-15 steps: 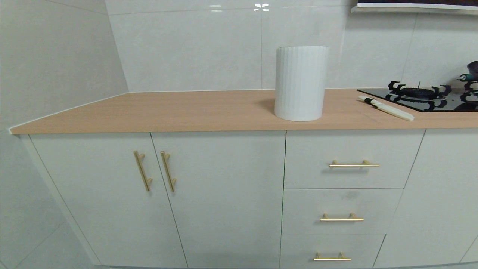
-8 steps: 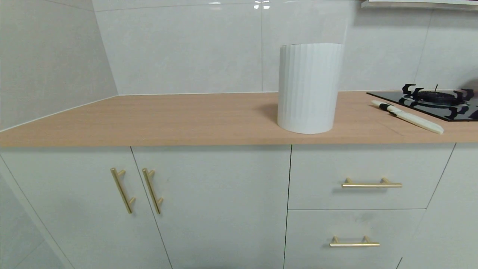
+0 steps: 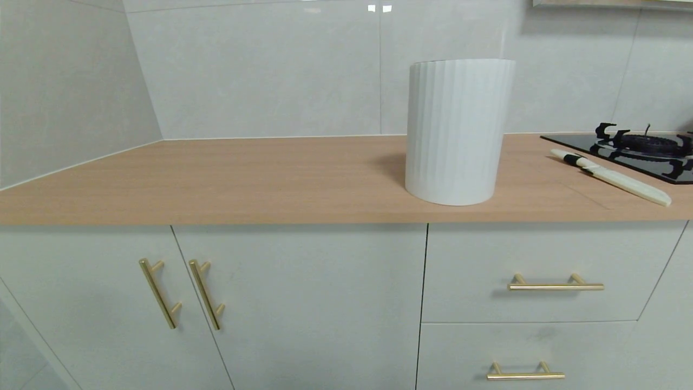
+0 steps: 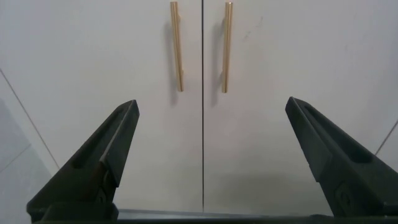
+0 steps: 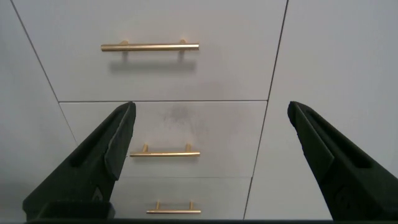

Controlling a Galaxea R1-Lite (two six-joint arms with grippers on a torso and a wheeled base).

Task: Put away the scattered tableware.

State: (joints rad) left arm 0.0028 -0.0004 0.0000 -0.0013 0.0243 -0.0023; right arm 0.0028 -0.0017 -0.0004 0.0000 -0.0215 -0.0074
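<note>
Left pincer (image 4: 211, 104), right pincer (image 5: 210, 106) wide; knife (image 3: 617, 181) diagonal.

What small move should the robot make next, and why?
Probably lift the right end effector up toward the knife: it is open but low, facing the drawers, while the knife lies loose on the counter to the right of the white container.

We find the wooden counter (image 3: 216, 179) carrying a white ribbed canister (image 3: 459, 130) and, seemingly, a pale knife (image 3: 612, 176), both above the drawers (image 3: 541, 254) our right jaws face.
</note>
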